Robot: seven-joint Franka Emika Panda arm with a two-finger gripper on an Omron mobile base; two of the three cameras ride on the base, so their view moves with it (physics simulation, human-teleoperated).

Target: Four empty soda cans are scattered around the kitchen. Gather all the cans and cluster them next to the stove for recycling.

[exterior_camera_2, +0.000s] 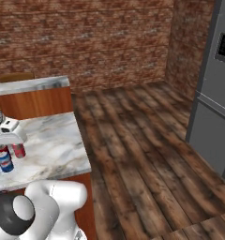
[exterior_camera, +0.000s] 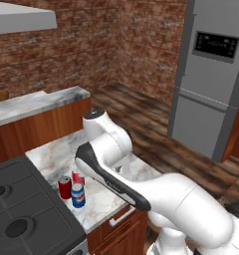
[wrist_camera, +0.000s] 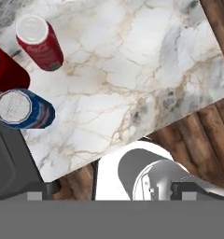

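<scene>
Three soda cans stand close together on the marble counter [exterior_camera: 49, 154] right beside the stove [exterior_camera: 22, 209]: a red can [exterior_camera: 64, 188], a second red can [exterior_camera: 77, 176] and a blue can [exterior_camera: 78, 195]. Looking down in the hand view, I see one red can [wrist_camera: 39, 42], another red can [wrist_camera: 4, 70] cut by the left edge, and the blue can [wrist_camera: 23, 109], with the stove's dark edge [wrist_camera: 6, 158] below them. My gripper [wrist_camera: 114, 190] hangs above the counter to the cans' right, open, its tips far apart with nothing between them. The right base view also has the blue can [exterior_camera_2: 5, 161] and a red can [exterior_camera_2: 19, 150].
The counter's front edge [wrist_camera: 179, 116] drops to the dark wood floor [exterior_camera_2: 133, 154]. A raised marble-topped bar [exterior_camera: 37, 102] stands behind the counter. A tall grey fridge [exterior_camera: 211, 74] stands across the floor to the right. A range hood [exterior_camera: 22, 17] hangs over the stove.
</scene>
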